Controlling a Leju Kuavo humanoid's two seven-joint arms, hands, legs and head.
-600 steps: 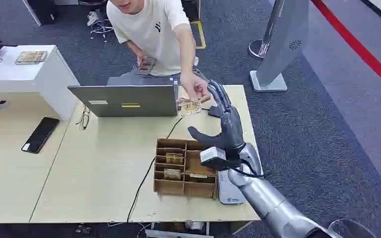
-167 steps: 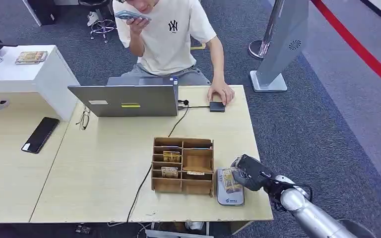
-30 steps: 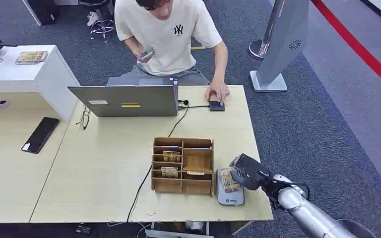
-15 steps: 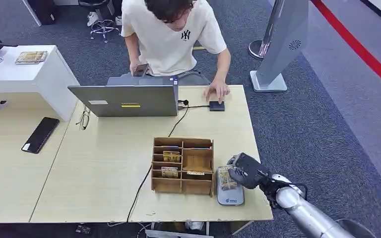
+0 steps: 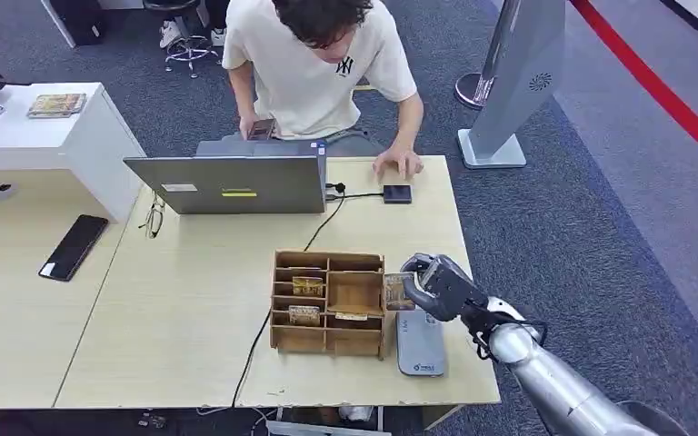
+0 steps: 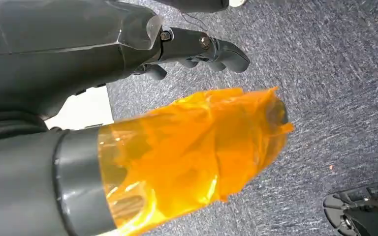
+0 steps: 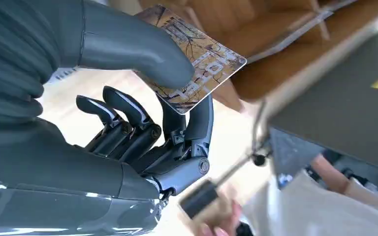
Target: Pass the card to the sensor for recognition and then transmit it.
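Note:
My right hand [image 5: 436, 283] hovers over the table's right side, just right of the wooden organiser [image 5: 327, 302]. It pinches a patterned card [image 5: 398, 291] between thumb and a finger, and the card sticks out toward the organiser. In the right wrist view the same card [image 7: 197, 59] shows brown tree artwork under the thumb of my right hand [image 7: 128, 128]. The flat white sensor [image 5: 420, 350] lies on the table below the hand with nothing on it. My left hand [image 6: 128, 73] hangs over grey carpet and holds nothing.
A person leans over the far edge, one hand beside a small black device [image 5: 397, 193]. A grey laptop [image 5: 236, 182] stands at the back and a cable runs down the table [image 5: 191, 300]. A phone [image 5: 74, 246] and glasses [image 5: 153, 218] lie to the left.
My right hand has lifted the card off the sensor and carried it up and forward, beside the organiser. The person has bent further forward over the laptop.

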